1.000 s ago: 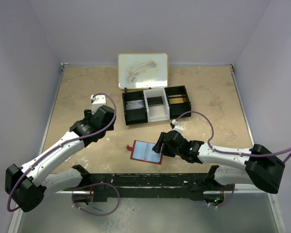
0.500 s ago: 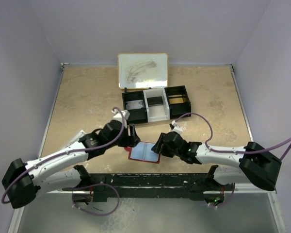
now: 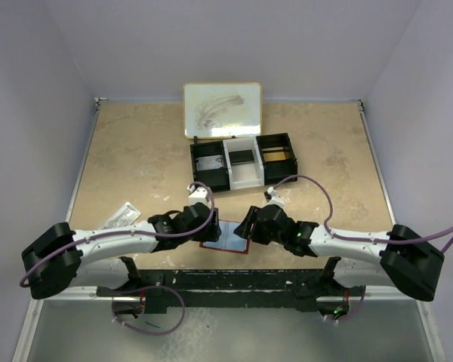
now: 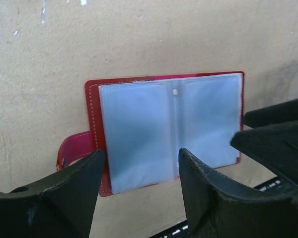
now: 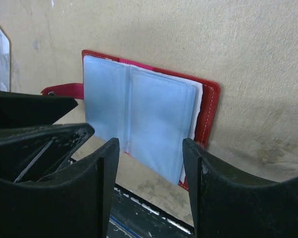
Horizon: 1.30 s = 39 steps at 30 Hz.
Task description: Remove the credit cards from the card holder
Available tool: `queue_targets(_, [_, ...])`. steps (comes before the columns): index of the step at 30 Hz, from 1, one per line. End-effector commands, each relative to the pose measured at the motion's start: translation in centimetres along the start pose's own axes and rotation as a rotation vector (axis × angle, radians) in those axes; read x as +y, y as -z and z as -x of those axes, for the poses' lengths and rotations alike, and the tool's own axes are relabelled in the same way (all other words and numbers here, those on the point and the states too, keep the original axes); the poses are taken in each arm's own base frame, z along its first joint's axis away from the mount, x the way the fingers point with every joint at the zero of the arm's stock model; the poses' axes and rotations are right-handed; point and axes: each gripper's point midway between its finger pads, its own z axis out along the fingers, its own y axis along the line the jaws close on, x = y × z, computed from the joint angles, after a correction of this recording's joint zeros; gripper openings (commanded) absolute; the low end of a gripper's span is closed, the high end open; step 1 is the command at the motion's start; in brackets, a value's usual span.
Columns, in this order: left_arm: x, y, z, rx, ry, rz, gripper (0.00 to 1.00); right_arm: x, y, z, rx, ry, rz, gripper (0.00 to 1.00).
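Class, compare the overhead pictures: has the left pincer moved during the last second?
Yes: the left pincer swung right and nearer, from left of the black tray to the red card holder.

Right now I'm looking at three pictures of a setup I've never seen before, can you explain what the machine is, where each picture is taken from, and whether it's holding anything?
These are two robot arms bolted at the near edge of a table. The wide picture comes from a camera above and behind them. The two close-ups come from a camera on each wrist, so the black prongs at the bottom there are that arm's own fingers, and those at the side are the other arm's. On the table are a red card holder lying open with its clear sleeves showing, a black tray with three compartments, a small whiteboard and a pale packet. The left gripper and the right gripper sit at either side of the holder with jaws open. Nothing is held.
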Motion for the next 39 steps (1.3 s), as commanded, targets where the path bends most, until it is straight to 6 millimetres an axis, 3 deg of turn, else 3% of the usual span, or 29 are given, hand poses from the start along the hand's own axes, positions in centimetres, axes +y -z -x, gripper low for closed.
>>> queue_targets(1, [0.4, -0.9, 0.3, -0.049, 0.047, 0.031, 0.59, 1.4, 0.3, -0.2, 0.004, -0.022, 0.08, 0.57])
queue_targets(10, [2.1, -1.7, -1.7, -0.001, 0.027, 0.086, 0.55, -0.9, -0.4, -1.3, 0.032, -0.068, -0.003, 0.57])
queue_targets(19, [1.9, -1.8, -2.4, 0.016, 0.028, 0.062, 0.44, -0.4, -1.6, -2.5, 0.088, -0.07, 0.021, 0.57])
queue_targets(22, [1.7, -1.9, -2.6, 0.024, 0.023, 0.055, 0.42, 0.6, -2.1, -2.4, 0.092, -0.062, 0.051, 0.55])
queue_targets(27, [1.7, -1.8, -2.6, 0.019, 0.026, 0.054, 0.39, 3.0, -2.3, -1.4, 0.059, -0.032, 0.137, 0.35])
queue_targets(33, [2.0, -1.4, -2.3, -0.001, 0.037, 0.064, 0.36, 4.6, -2.0, 0.2, 0.025, 0.053, 0.119, 0.06])
queue_targets(36, [1.9, -1.1, -1.8, -0.018, 0.043, 0.058, 0.35, 5.5, -2.0, 0.2, 0.039, 0.107, 0.146, 0.02])
queue_targets(39, [1.5, -1.0, -1.4, -0.029, 0.048, 0.048, 0.35, 3.9, -2.7, -0.2, 0.069, 0.144, 0.03, 0.0])
